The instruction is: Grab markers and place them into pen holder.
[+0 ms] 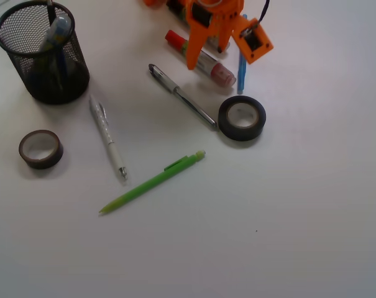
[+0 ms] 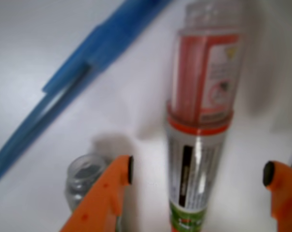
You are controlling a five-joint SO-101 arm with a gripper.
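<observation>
Red-ended marker (image 2: pixel 199 159) lying flat on the table (image 1: pixel 287 236), directly between the two orange fingertips (image 2: pixel 120 180), pinkish clear cap pointing away from the pincer. Pincer (image 2: pixel 199 174) spread wide, straddling the barrel, nothing held yet; clear gaps on both sides in the wrist view, smaller on the left.

Just behind the left fingertip, tucked against it: a clear cap (image 2: pixel 83 180), probably of another marker, mostly hidden. Further out to the left and ahead: slim blue pen (image 2: pixel 73 82), running diagonally. Beyond the pincer's reach in the front view: silver pen (image 1: pixel 183 96), dark tape roll (image 1: pixel 242 118), white pen (image 1: pixel 108 138), green pencil (image 1: pixel 153 183), second tape roll (image 1: pixel 41 149). Far off to the side: black mesh pen holder (image 1: pixel 43 53), already carrying a blue-ended marker (image 1: pixel 57 32).

Likely troubles on closing: left finger nudging the neighbouring cap, dragging it along or jamming against it; round barrel rolling out if squeezed off-centre; grip near the cap joint letting the marker tilt on the lift, then catching the holder's rim.
</observation>
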